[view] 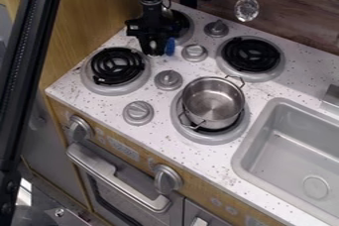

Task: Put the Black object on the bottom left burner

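counting from my remote station: four burners [272,71], four counter knobs [138,112], two front knobs [167,178], one metal pot [212,102], one sink [244,155]. one front panel [124,148] bears small print, illegible. the gripper [156,52] hangs between the two left burners, beside one blue piece [170,47]; its grip i cannot tell. the black object's location: cannot be determined.

You're at a toy kitchen — a speckled white countertop [206,158] with coil burners [118,65], a sink basin [291,143] set into it and a steel pot [213,102] on one burner. Below, you have an oven door handle [114,178] and control knobs [167,179]; utensils, including a slotted spoon [246,9], hang behind — all kitchen fittings.
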Robot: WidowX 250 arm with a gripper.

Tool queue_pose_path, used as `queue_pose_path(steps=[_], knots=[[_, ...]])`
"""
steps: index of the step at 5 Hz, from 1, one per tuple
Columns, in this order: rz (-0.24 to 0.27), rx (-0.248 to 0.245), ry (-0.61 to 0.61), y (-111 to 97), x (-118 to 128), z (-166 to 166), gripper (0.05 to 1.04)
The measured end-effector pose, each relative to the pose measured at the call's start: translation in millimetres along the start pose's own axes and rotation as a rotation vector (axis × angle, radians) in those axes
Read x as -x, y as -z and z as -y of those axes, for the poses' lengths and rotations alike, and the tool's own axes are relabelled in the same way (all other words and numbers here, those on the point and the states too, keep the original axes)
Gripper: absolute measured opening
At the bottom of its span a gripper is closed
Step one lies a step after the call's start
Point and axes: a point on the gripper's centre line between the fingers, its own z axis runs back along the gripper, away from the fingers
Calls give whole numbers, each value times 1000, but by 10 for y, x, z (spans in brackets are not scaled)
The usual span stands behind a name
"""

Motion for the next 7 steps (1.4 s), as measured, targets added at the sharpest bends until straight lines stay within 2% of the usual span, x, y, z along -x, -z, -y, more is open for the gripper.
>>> queue_pose_path(steps=[1, 2, 3, 4, 5, 7], knots=[[-2, 0, 11, 4, 4, -1, 215], [-2, 3, 16, 13, 37, -1, 204], [34, -13, -2, -148, 86, -55, 204], [64, -45, -87, -391, 162, -339, 204], [12, -63, -171, -249, 331, -712, 204], [-45, -65, -180, -145, 505, -831, 239]])
